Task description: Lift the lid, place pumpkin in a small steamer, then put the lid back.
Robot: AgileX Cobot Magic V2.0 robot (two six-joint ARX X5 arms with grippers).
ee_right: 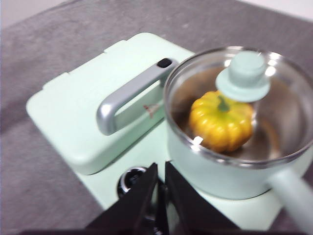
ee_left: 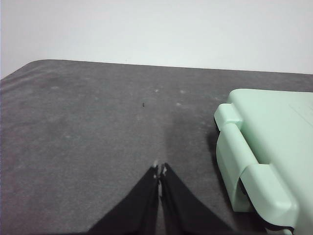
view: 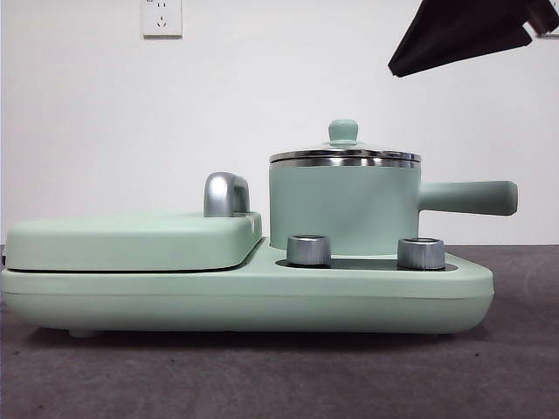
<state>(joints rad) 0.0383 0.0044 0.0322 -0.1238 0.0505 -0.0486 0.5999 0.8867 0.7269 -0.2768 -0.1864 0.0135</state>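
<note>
Front view, near to far: the grey counter (view: 262,375) carried the mint-green cooker base (view: 244,292), two chrome dials (view: 309,250) at its front edge. The small steamer (view: 342,205) stood on it, the lid (view: 343,154) seated. The pumpkin (ee_right: 222,121) lay inside, under the glass. The griddle cover (view: 131,240) lay at the steamer's 9 o'clock. The right hand (ee_right: 160,172) hovered above, closed, empty. The left hand (ee_left: 159,170) hung closed, empty, over bare counter.
</note>
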